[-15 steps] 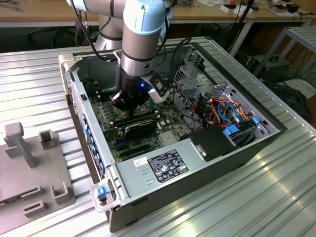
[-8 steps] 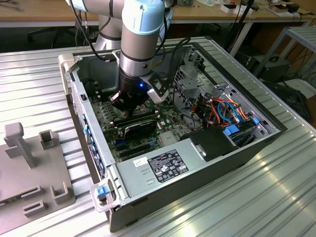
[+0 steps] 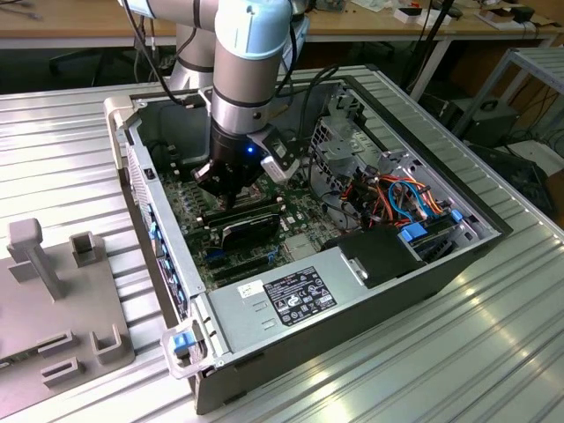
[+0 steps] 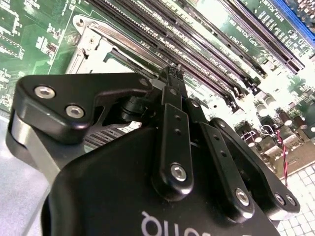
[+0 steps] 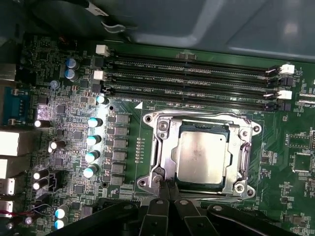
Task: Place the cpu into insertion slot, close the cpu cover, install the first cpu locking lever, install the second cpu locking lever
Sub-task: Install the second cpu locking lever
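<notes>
CPU: flat square silver-tan metal-topped chip (image 5: 203,156), centre-right of the first wrist view, seated in the black-rimmed square insertion slot (image 5: 173,154).
Cover: thin silver metal frame plate (image 5: 244,150) lying around the chip.
Gripper: black fingered gripper (image 5: 168,189), jaws pressed narrow together, nothing held, tips at the socket's lower-left corner.
Handling: likely light, stiff, pin field fragile; hold by edges.
</notes>
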Robot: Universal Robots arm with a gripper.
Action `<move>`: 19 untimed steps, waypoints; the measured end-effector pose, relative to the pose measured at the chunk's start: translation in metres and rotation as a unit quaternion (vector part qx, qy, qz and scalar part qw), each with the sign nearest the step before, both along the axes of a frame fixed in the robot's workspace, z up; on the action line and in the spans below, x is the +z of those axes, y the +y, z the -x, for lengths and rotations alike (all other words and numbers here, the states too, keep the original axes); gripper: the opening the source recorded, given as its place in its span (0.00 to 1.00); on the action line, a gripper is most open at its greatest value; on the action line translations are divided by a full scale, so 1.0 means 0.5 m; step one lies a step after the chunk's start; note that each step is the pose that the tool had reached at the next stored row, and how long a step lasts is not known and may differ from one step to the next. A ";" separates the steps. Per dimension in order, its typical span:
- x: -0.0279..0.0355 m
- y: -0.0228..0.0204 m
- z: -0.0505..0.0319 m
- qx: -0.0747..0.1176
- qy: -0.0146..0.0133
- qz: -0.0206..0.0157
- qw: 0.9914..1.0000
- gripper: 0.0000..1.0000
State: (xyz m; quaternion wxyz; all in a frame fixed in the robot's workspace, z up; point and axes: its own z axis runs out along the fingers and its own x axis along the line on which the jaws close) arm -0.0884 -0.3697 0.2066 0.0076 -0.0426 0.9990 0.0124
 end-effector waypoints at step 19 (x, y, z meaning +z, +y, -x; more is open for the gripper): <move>0.012 -0.0179 -0.012 0.000 0.000 0.000 1.000 0.11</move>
